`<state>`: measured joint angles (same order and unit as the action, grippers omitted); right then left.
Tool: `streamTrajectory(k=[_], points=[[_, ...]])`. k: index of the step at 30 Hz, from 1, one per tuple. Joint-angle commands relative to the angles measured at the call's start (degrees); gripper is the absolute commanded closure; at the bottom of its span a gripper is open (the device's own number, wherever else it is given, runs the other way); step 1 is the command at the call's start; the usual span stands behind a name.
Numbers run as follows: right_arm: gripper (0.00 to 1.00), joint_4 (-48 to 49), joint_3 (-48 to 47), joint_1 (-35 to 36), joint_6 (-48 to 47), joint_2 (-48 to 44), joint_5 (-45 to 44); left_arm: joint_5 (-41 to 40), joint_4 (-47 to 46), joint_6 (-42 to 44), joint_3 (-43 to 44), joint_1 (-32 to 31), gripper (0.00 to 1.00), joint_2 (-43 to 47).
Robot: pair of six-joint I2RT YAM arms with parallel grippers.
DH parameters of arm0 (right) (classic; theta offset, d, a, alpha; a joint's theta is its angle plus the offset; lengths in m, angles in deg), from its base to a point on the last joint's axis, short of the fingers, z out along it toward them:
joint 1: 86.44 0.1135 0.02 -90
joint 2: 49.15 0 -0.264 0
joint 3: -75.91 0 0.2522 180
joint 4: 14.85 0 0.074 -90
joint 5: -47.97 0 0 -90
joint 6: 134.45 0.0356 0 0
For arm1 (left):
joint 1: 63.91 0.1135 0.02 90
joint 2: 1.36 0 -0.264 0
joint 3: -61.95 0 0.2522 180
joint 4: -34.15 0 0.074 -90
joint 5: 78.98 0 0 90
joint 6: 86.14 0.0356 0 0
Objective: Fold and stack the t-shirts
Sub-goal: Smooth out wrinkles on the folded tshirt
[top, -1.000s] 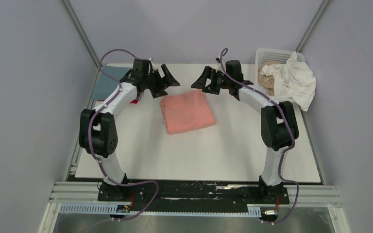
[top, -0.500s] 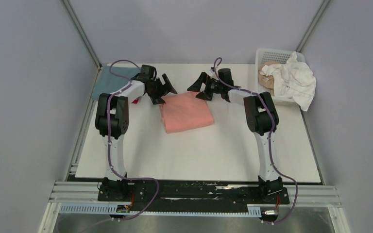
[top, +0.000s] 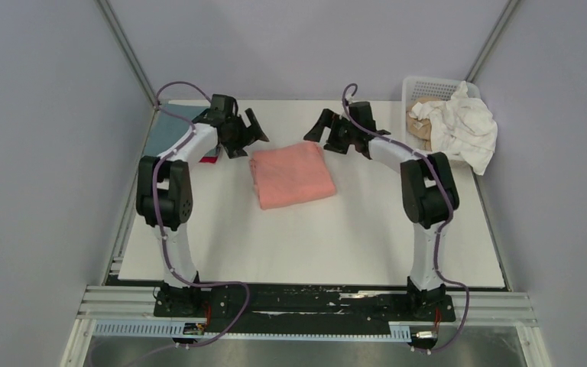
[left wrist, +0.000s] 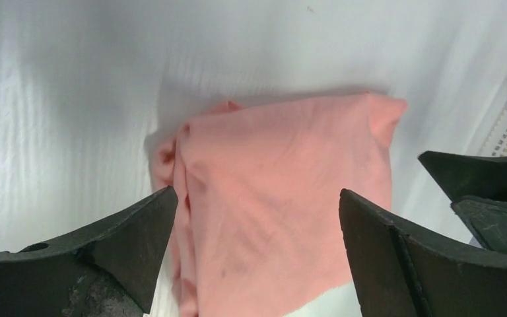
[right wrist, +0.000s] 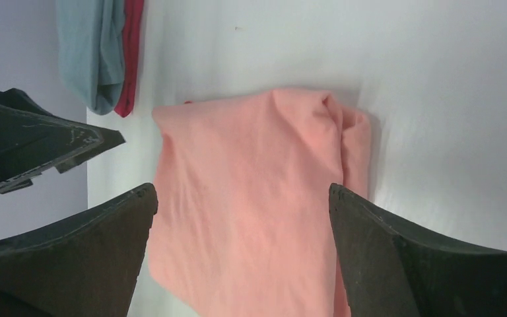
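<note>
You've pulled back off the folded salmon t-shirt point(top: 292, 174). Left jaws and right jaws hang apart and empty, just beyond its far corners.

Plain grey walls point(top: 38, 153), white table point(top: 313, 245)

The folded shirt point(top: 292, 174) is lying flat on the table point(top: 313, 245), in the middle of its far half. The left gripper point(top: 244, 138) is hanging just beside the shirt's far left corner, and the right gripper point(top: 323, 134) just beside its far right corner, so the two are facing each other across the shirt's far edge. Left of the left gripper, at the far left corner of the table, two shirts point(top: 170, 125) are lying together, partly hidden by the arm. The basket point(top: 422, 83) is standing at the far right corner. A heap of shirts point(top: 465, 126) is lying in it and hanging over its right rim.
</note>
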<state>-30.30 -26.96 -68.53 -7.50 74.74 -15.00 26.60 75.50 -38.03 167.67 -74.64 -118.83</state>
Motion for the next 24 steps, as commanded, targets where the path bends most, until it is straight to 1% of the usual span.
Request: streamTrajectory(k=[1,2,3,4,5,6,7,8,9,10,12,17,18,21,24], points=[[0.00,-2.1,8.9,-0.1,-5.1,-15.4,-6.1,-5.9,-0.5,1.8,-8.1,-0.4,0.00,16.4],[0.00,-1.4,11.1,0.1,-5.0,-16.7,-3.8,-3.6,-2.4,1.0,-12.9,-0.7,0.00,19.5],[0.00,0.1,12.8,0.4,-4.6,-17.5,-0.4,-1.9,-5.9,0.4,-14.9,-1.7,0.00,20.9],[0.00,2.0,14.4,0.8,-3.7,-18.0,3.4,2.0,-7.7,-0.5,-18.5,-2.4,0.00,22.8],[0.00,4.7,16.2,1.5,-2.6,-18.4,9.0,4.0,-11.1,-1.4,-20.1,-4.0,0.00,23.8],[0.00,7.6,17.9,2.1,-1.2,-18.6,12.7,8.1,-12.9,-1.8,-22.5,-4.8,0.00,24.1],[0.00,9.9,19.7,2.9,0.1,-18.8,15.1,9.9,-16.2,-2.7,-23.7,-6.6,0.00,24.0],[0.00,11.8,21.3,3.3,1.4,-18.8,16.6,13.3,-17.5,-3.3,-25.7,-7.3,0.00,23.8],[0.00,13.5,22.8,3.6,2.4,-18.7,17.3,14.7,-20.2,-4.1,-26.7,-8.6,0.00,23.1],[0.00,15.0,24.2,3.7,3.1,-18.2,17.5,16.2,-21.5,-4.5,-28.6,-9.1,0.00,22.8],[0.00,15.2,25.7,3.4,3.5,-16.3,15.2,16.0,-23.5,-5.7,-30.9,-10.0,0.00,21.2],[0.00,14.7,30.0,1.6,4.2,-11.1,12.0,12.7,-22.0,-4.1,-35.1,-10.1,0.00,17.9],[0.00,14.7,31.4,1.4,3.4,-11.1,10.6,10.5,-21.8,-4.0,-37.2,-10.1,0.00,17.8],[0.00,12.4,34.3,0.0,1.1,-12.8,7.1,7.2,-20.5,-3.0,-40.5,-9.4,0.00,18.8],[0.00,9.5,36.5,-1.1,-1.0,-17.2,4.4,4.3,-19.9,-1.7,-43.8,-9.2,0.00,21.5]])
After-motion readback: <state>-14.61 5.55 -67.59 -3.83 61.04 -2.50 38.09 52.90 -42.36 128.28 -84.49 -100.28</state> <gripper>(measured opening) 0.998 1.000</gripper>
